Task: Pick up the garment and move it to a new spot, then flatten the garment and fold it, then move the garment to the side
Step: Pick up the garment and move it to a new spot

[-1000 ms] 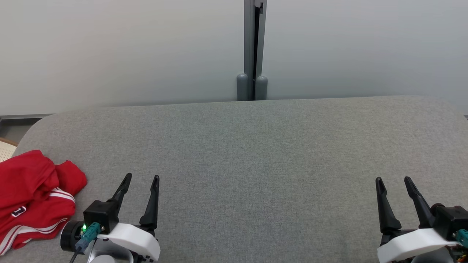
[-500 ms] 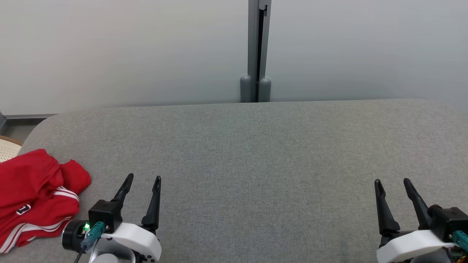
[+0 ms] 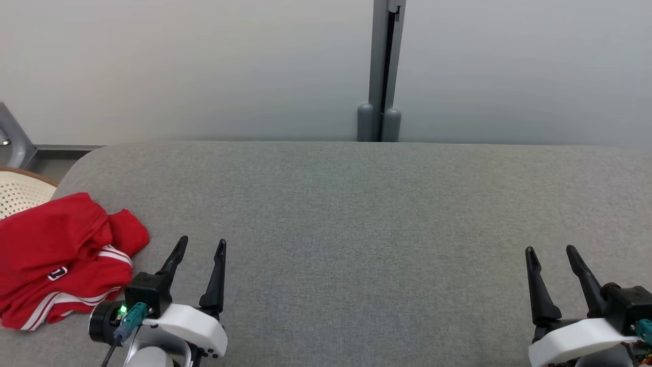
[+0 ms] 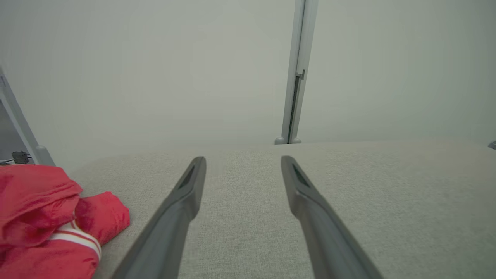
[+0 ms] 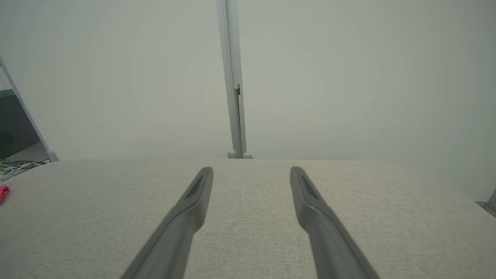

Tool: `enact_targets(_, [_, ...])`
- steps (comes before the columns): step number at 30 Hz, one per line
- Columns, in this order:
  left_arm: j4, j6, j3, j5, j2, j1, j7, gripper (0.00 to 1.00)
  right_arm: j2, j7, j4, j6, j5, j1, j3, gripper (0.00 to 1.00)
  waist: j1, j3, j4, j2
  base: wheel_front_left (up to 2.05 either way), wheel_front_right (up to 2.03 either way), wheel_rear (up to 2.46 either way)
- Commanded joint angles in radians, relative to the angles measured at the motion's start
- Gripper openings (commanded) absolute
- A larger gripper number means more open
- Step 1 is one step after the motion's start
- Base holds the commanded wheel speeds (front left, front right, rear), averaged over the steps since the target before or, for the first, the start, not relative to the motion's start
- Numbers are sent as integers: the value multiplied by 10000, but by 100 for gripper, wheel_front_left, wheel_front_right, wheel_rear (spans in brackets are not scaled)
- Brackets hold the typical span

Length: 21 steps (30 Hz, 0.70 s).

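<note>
The garment (image 3: 61,255) is red with white stripes and lies crumpled at the left end of the grey padded table (image 3: 356,204). In the left wrist view the garment (image 4: 42,217) bunches at the lower left. My left gripper (image 3: 202,244) stands open just right of it, apart from the cloth, fingers (image 4: 186,193) spread with nothing between them. My right gripper (image 3: 550,252) is open over the table's near right, empty, with its fingers (image 5: 197,193) wide in the right wrist view. A tiny red bit of the garment (image 5: 3,192) peeks at that view's left edge.
A pale wall with a grey vertical post (image 3: 383,71) stands behind the table. A perforated cream basket (image 3: 20,191) sits beyond the table's left end. Bare grey surface spreads between the two grippers.
The whole head view has shifted rightward, so the camera has turned left. The garment lies as before and both grippers stay open.
</note>
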Motion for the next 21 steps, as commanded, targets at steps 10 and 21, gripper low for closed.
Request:
enact_targets(10, [-241, 232, 367, 101, 124, -323, -2, 100, -41, 148, -352, 0, -69, -145, 294, 100, 0, 174, 1877, -1, 0, 0, 0])
enact_targets(21, [-490, 332, 754, 99, 221, -118, -2, 100, 3, 341, -664, 0, -143, -337, 658, 100, 0, 367, 3823, -1, 0, 0, 0])
